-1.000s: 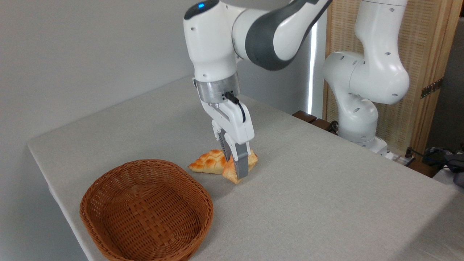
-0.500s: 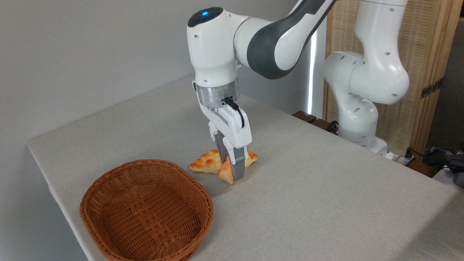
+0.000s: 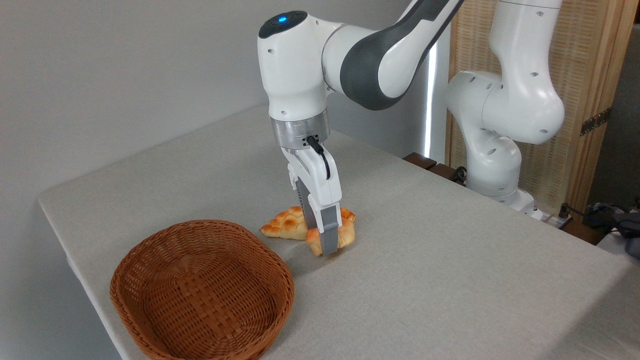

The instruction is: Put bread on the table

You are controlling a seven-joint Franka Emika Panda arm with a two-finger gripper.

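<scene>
Orange bread [image 3: 345,235] between opening pincer [image 3: 325,245] fingers, on table [image 3: 450,280].

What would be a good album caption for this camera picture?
Robot fingers release a small golden bun on the grey table, beside a braided loaf and an empty wicker basket.

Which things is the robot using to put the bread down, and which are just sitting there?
Part of the job:
- bun, being let go by the gripper
- table, where the bun goes

Just sitting there:
- loaf, lying right behind the bun
- basket, with nothing in it
</scene>
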